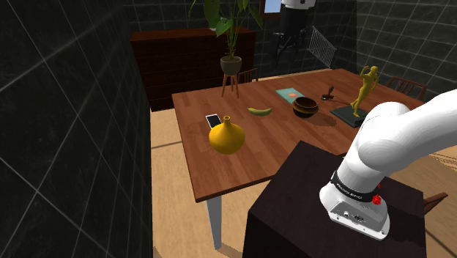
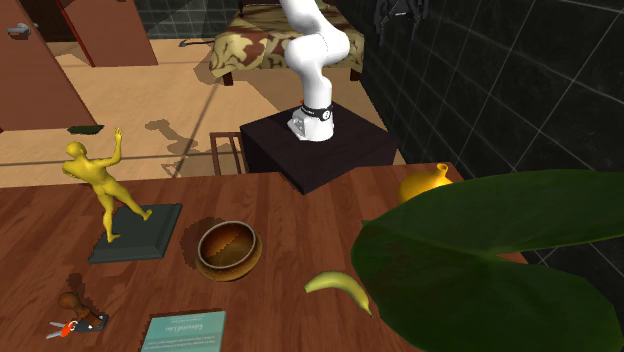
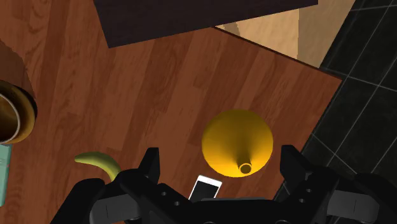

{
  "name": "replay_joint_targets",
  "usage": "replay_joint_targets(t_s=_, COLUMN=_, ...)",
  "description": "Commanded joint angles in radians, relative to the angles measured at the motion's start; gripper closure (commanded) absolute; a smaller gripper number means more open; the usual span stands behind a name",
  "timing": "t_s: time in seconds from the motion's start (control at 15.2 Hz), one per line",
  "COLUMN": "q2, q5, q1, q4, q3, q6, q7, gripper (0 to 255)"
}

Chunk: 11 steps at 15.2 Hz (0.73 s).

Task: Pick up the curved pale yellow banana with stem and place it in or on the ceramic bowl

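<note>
The curved pale yellow-green banana (image 1: 259,111) (image 2: 338,290) lies flat on the wooden table (image 1: 293,135), between the orange vase and the bowl. The dark brown bowl (image 1: 305,107) (image 2: 229,250) stands upright and empty a short way from it. My gripper (image 3: 222,168) hangs high above the table, open, with nothing between its fingers. In the wrist view the banana (image 3: 98,164) lies beside the left finger (image 3: 151,167), and the bowl (image 3: 13,118) is cut off at the picture's edge.
An orange-yellow vase (image 1: 227,136) (image 3: 237,141) and a small phone (image 1: 213,121) (image 3: 207,188) sit near the banana. A gold figurine (image 1: 364,91) on a dark base, a teal card (image 1: 289,93) and keys (image 2: 75,322) lie around the bowl. A big plant leaf (image 2: 480,260) hides part of the table.
</note>
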Motion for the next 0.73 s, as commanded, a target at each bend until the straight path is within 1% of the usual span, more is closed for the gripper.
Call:
replay_joint_targets(t_s=0.0, q2=0.0, q5=0.0, q1=0.0, q4=0.0, q3=0.0, q6=0.0, q7=0.0, gripper=0)
replay_joint_targets(t_s=0.33, q2=0.09, q5=-0.033, q1=-0.016, q4=-0.054, q3=-0.076, q6=0.143, q7=-0.082, gripper=0)
replay_joint_targets(t_s=0.66, q2=0.216, q5=-0.052, q1=-0.027, q4=-0.073, q3=-0.152, q6=0.287, q7=-0.167, gripper=0)
